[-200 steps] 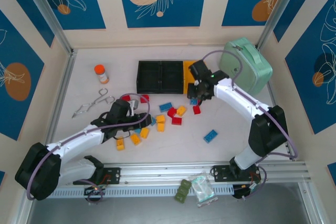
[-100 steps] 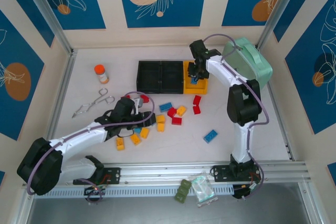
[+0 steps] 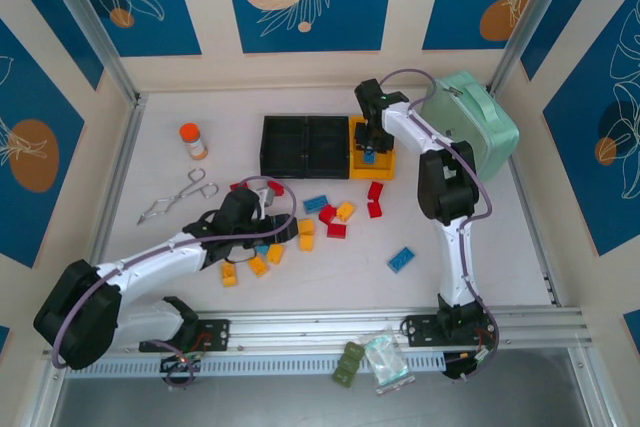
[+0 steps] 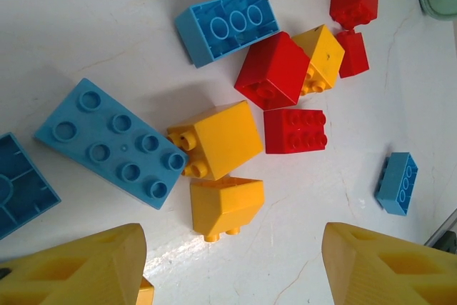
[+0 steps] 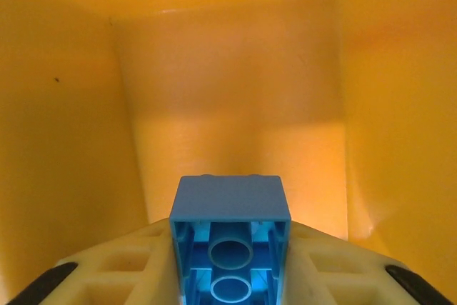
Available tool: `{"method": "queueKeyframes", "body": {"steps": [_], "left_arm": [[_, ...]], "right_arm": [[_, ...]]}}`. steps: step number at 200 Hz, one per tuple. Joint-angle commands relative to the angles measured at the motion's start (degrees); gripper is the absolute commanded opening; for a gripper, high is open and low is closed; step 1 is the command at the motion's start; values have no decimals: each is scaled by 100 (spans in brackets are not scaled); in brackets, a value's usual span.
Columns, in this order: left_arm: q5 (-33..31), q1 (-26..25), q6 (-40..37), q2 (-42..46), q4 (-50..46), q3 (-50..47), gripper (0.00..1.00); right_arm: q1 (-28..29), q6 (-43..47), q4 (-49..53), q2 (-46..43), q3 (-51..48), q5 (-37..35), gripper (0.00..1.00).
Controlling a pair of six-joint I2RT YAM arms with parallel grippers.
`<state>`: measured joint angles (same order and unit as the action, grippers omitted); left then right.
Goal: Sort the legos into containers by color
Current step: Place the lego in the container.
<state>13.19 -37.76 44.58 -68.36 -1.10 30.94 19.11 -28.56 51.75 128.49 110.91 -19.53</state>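
Three containers (image 3: 306, 146): joined in a row at the far middle of the table, two black on the left and one yellow container (image 3: 388, 163) on the right end.
Right gripper (image 3: 368, 144): reached over the yellow container, pointing down into it.
Right grip: in the right wrist view the right gripper (image 5: 230, 251) was closed on a blue brick (image 5: 230, 205), its cream fingers (image 5: 118, 273) pressed against either side of it.
Blue brick: held hollow side toward the camera, inside the yellow walls (image 5: 64, 105) and above the floor.
Left gripper (image 3: 268, 231): low over the table among the loose legos (image 3: 306, 234), in front of the black containers.
Left jaws: parted, the two yellow fingers (image 4: 71, 269) well apart and nothing between them.
Under the left gripper (image 4: 228, 276): a long blue brick (image 4: 111, 141) touching a yellow brick (image 4: 221, 139), with a second yellow brick (image 4: 227, 205) just below it.
Nearby: a red cube (image 4: 275, 69), a flat red brick (image 4: 295, 131) and an upturned blue brick (image 4: 228, 25).
Apart: one small blue brick (image 4: 397, 182) lay by itself to the right.
Other things: an orange-capped bottle (image 3: 192, 141) and metal tongs (image 3: 178, 195) on the left, a mint-green case (image 3: 467, 125) at the far right.
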Motion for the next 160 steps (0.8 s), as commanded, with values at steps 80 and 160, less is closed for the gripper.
{"method": "queueKeyframes", "body": {"steps": [80, 160], "left_arm": [[-249, -74, 16, 68, -191, 182, 67], [-779, -75, -97, 152, -1052, 465, 66]], "right_arm": [[317, 39, -140, -1436, -715, -273, 48], [731, -292, -1125, -3672, -3531, 171, 49]]}}
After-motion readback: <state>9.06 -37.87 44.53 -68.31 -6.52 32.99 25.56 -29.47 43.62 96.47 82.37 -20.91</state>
